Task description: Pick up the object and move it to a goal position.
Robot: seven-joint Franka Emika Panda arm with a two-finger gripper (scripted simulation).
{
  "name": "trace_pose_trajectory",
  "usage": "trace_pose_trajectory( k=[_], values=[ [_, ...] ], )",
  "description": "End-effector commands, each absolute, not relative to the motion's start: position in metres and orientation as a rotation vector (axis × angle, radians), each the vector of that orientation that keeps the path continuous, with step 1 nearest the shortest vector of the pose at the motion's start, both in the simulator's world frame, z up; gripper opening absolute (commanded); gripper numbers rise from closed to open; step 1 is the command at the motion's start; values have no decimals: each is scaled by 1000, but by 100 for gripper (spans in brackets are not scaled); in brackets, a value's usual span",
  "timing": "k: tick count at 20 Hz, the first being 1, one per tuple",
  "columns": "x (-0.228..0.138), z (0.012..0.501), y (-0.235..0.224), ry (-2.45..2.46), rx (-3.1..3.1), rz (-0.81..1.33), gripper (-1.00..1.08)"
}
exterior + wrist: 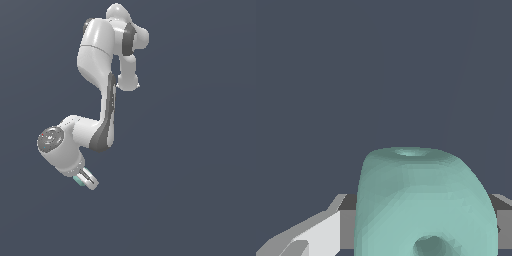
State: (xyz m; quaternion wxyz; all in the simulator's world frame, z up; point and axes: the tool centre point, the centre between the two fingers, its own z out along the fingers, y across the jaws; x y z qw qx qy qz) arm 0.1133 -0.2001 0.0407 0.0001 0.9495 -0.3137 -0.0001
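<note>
The gripper (88,181) pinches the teal lump (423,202) between its fingers (316,235), presumably for carrying goalward.

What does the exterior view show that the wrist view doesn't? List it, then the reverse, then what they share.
Exterior only: the whole white arm down to the gripper.
Wrist only: the teal object up close, rounded, with a dimple on its upper face and a dark hollow on its side.
Both: the object, a mere teal sliver at the gripper in the exterior view, a finger beside it, and the plain dark background.
</note>
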Motion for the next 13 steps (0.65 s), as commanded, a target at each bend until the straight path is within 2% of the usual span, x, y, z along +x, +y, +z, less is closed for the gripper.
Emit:
trace_pose_trajectory(
  k=[1,13],
  values=[
    [118,41,-205,-984,2983,0,-100],
    [126,41,-214,-985,2983,0,-100]
  ],
)
